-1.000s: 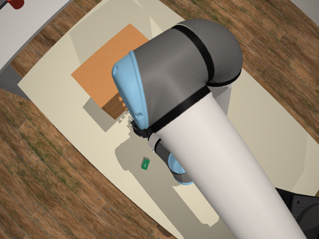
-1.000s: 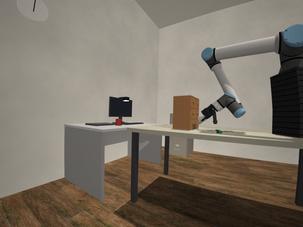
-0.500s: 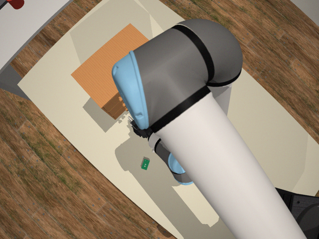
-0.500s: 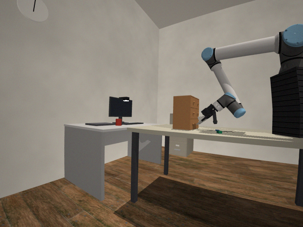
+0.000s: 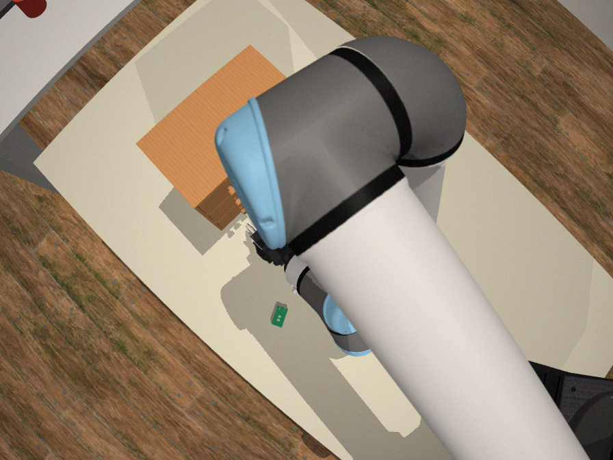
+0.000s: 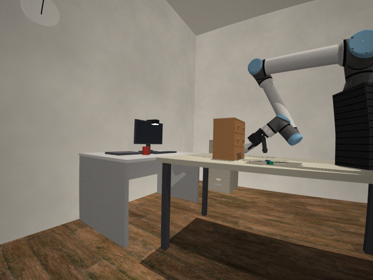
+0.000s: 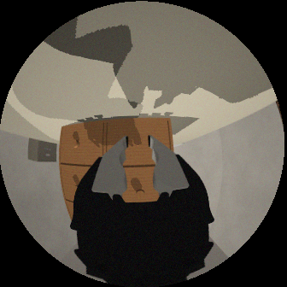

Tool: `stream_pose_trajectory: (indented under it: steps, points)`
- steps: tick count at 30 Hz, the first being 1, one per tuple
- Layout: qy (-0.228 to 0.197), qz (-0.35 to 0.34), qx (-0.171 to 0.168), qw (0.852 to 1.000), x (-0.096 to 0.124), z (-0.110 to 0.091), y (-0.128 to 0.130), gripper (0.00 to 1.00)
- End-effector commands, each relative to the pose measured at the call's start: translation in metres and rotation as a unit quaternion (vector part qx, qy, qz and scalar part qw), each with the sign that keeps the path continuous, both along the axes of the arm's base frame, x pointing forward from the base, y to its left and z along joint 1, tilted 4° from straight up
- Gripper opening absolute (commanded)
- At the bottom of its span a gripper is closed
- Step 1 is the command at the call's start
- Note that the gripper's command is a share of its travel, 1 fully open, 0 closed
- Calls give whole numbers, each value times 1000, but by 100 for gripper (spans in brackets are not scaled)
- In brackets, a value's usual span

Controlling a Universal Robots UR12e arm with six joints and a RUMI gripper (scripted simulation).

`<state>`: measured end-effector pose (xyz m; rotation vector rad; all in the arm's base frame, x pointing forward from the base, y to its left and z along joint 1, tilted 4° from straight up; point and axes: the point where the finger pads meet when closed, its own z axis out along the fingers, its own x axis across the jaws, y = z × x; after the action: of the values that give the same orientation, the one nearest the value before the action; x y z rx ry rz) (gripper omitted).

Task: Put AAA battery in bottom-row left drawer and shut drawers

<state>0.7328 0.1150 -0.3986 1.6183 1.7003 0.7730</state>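
Aligning the narrow, slightly parted pincer (image 5: 248, 227) (image 6: 245, 151) (image 7: 137, 136) squarely matters; the lower-left drawer (image 6: 237, 154) (image 7: 162, 131) lies toward twelve o'clock in the wrist view. Pull gently, stopping short of full withdrawal.

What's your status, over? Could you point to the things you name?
Gripper (image 5: 249, 228) (image 6: 243, 152) (image 7: 137, 136) partly open before chest (image 5: 198, 143) (image 6: 223, 138) (image 7: 115, 160), no grip evident. AAA battery not identifiable. Green block (image 5: 279, 316) (image 6: 269, 162) on table, clear of fingers.

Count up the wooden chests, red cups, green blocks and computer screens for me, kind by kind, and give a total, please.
Wooden chest: 1
Red cup: 1
Green block: 1
Computer screen: 1
Total: 4
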Motion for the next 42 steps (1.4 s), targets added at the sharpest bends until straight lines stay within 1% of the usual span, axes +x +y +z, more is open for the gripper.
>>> stream_pose_trajectory:
  steps: [1, 17, 42]
  points:
    - [0, 0, 0, 1000, 0, 1, 0, 20]
    - [0, 0, 0, 1000, 5, 1, 0, 20]
    - [0, 0, 0, 1000, 27, 2, 1, 20]
